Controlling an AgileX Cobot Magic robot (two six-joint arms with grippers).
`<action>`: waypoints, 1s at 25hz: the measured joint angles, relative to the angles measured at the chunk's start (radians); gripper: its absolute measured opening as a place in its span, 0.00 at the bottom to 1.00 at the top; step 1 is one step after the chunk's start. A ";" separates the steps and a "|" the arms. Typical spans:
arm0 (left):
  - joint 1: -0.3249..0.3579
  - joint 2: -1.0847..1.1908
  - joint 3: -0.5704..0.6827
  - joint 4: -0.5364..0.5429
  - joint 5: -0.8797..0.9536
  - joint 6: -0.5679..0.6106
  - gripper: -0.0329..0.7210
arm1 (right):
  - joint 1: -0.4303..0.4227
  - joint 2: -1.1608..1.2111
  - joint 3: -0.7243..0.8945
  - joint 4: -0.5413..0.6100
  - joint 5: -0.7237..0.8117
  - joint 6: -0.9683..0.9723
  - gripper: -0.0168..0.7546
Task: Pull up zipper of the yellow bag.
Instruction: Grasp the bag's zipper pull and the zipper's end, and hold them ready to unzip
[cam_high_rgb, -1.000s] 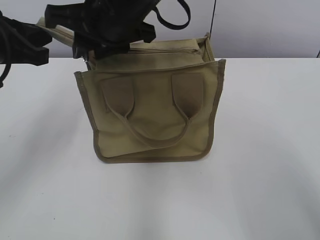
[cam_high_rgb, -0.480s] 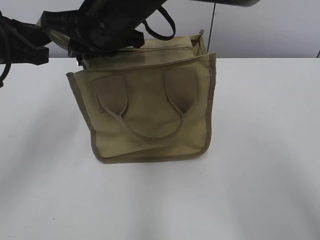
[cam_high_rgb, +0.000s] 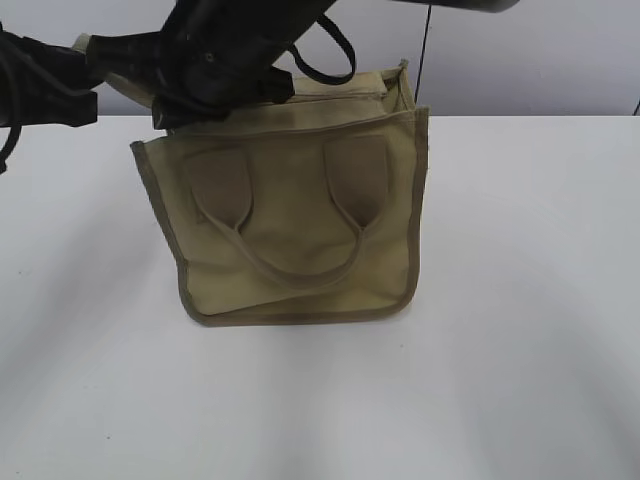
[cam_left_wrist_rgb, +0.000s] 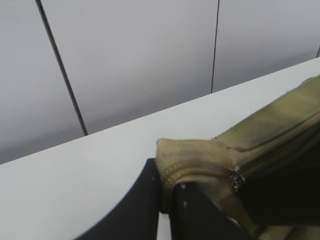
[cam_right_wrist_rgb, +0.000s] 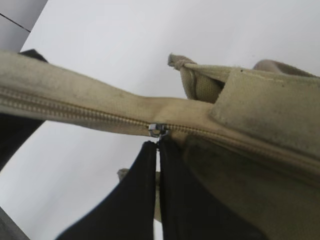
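The yellow bag (cam_high_rgb: 300, 230) stands upright on the white table, its front handle (cam_high_rgb: 300, 272) hanging down. My left gripper (cam_left_wrist_rgb: 165, 200) is shut on the fabric end tail of the zipper (cam_left_wrist_rgb: 190, 155) at the bag's left top corner; in the exterior view this gripper (cam_high_rgb: 100, 55) is at the upper left. My right gripper (cam_right_wrist_rgb: 158, 145) reaches across to the left and is shut on the small silver pull tab (cam_right_wrist_rgb: 158, 131) on the khaki zipper line (cam_right_wrist_rgb: 75, 114). In the exterior view the right gripper (cam_high_rgb: 185, 95) hides the bag's top left. The slider also shows in the left wrist view (cam_left_wrist_rgb: 236, 177).
The white table (cam_high_rgb: 520, 300) extends around the bag on all sides. A grey panelled wall (cam_high_rgb: 520, 60) with dark seams stands right behind the table's back edge. A black cable loop (cam_high_rgb: 330, 60) hangs from the right arm above the bag.
My right gripper has shut on the pull tab. The bag's top has been drawn to the left and the bag leans that way.
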 joint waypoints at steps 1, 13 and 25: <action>0.000 -0.001 0.000 0.000 0.006 0.000 0.08 | 0.000 -0.005 0.000 0.000 0.010 -0.012 0.00; 0.000 -0.004 0.000 0.000 0.040 -0.001 0.08 | 0.000 -0.083 0.000 -0.020 0.096 -0.068 0.00; 0.000 -0.004 0.000 -0.001 0.050 -0.001 0.08 | -0.027 -0.126 0.000 0.003 0.172 -0.094 0.00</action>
